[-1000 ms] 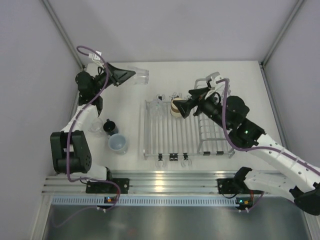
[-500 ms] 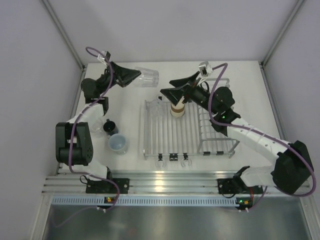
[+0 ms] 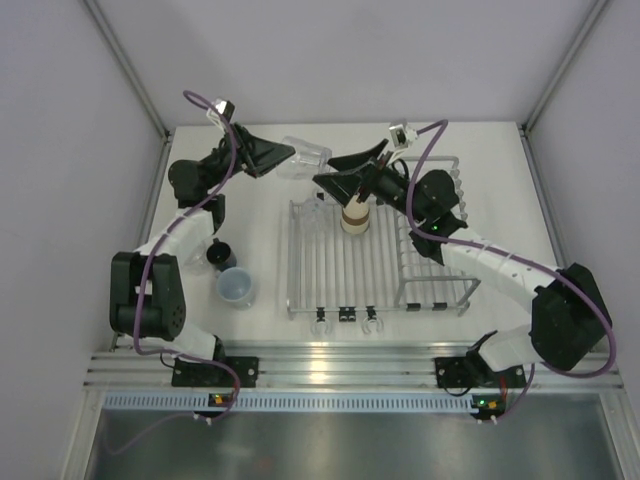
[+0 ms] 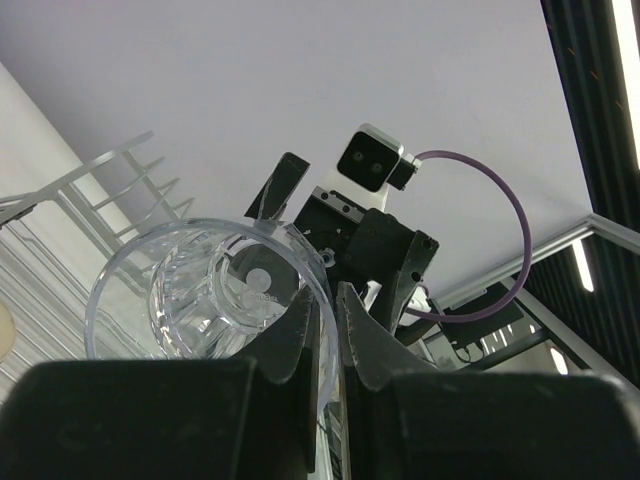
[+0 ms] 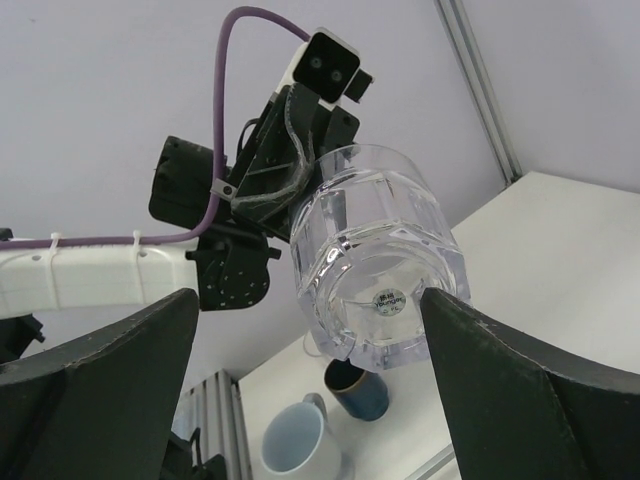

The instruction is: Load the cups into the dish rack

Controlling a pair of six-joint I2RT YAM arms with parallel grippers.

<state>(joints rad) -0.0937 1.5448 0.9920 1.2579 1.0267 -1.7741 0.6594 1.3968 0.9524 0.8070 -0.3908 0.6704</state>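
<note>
My left gripper (image 3: 291, 153) is shut on the rim of the clear cup (image 3: 308, 156) and holds it sideways in the air over the table's back. The left wrist view shows the fingers (image 4: 300, 325) pinching its wall (image 4: 200, 300). My right gripper (image 3: 326, 172) is open and faces the cup's base. In the right wrist view the cup (image 5: 375, 255) floats between my spread fingers (image 5: 130, 370) without touching them. The tan-and-brown cup (image 3: 353, 216) stands on the dish rack (image 3: 330, 285). The pale blue cup (image 3: 236, 287) and the dark blue mug (image 3: 220, 255) stand on the table at the left.
The rack's taller basket section (image 3: 432, 275) is on the right, under my right arm. Grey booth walls close in at the left, back and right. The pale blue cup (image 5: 298, 445) and dark mug (image 5: 358, 390) also show below in the right wrist view.
My left arm carried the clear cup to the right. My right gripper turned and moved a little left to face the clear cup.
</note>
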